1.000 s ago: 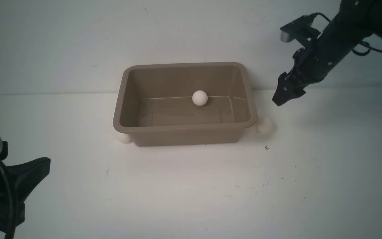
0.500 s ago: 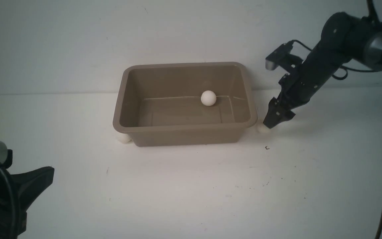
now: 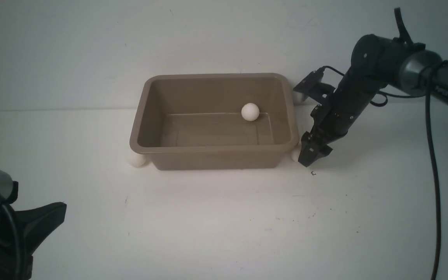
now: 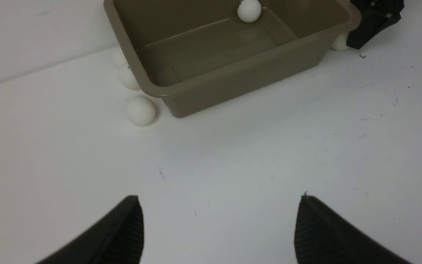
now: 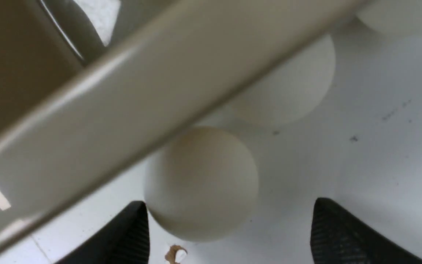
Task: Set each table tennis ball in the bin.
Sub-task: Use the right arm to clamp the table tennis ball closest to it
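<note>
Hand of right arm (image 3: pixel 306 158), unclenched, has dropped to ball (image 3: pixel 294 155) beside bin (image 3: pixel 214 149).

One bin (image 3: pixel 213 149) on one table (image 3: pixel 224 217), with two grippers: left gripper (image 4: pixel 219 200) and right gripper (image 3: pixel 309 156). Seven table tennis balls (image 4: pixel 249 10) can be counted. One is inside the bin at its far wall, ball a (image 3: pixel 250 112); three lie along the bin's left edge, ball b (image 4: pixel 140 110), ball c (image 4: pixel 128 77) and faint ball d (image 4: pixel 117 58); three lie along its right edge, ball e (image 5: pixel 200 183), ball f (image 5: pixel 288 88) and ball g (image 5: pixel 405 14), the last cut off by the frame.
</note>
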Robot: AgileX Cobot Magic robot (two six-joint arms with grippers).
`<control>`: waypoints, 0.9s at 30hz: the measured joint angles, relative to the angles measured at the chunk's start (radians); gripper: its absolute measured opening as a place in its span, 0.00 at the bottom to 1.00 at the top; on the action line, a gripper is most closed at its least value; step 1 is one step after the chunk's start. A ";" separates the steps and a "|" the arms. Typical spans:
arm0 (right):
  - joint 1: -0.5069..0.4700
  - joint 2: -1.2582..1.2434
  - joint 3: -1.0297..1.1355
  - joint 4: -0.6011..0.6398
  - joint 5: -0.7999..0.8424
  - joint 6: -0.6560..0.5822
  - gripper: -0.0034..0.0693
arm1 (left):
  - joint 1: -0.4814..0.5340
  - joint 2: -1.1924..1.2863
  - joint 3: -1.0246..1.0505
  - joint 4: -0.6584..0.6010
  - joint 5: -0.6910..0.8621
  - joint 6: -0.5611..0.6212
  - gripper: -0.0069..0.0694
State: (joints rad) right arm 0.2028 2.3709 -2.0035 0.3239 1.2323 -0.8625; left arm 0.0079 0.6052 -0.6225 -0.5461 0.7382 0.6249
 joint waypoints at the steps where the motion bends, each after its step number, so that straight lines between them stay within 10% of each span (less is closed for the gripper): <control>1: 0.000 0.000 0.000 -0.002 0.000 0.001 0.76 | 0.000 0.000 0.000 0.000 0.001 0.000 0.74; 20: 0.000 0.000 0.000 0.041 -0.040 0.089 0.71 | 0.000 0.000 0.000 0.000 0.017 0.000 0.74; 27: 0.000 0.000 0.000 0.043 -0.063 0.133 0.55 | 0.000 0.000 0.000 0.000 0.018 0.000 0.74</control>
State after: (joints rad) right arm 0.2028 2.3709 -2.0035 0.3666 1.1690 -0.7298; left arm 0.0079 0.6052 -0.6225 -0.5461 0.7565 0.6249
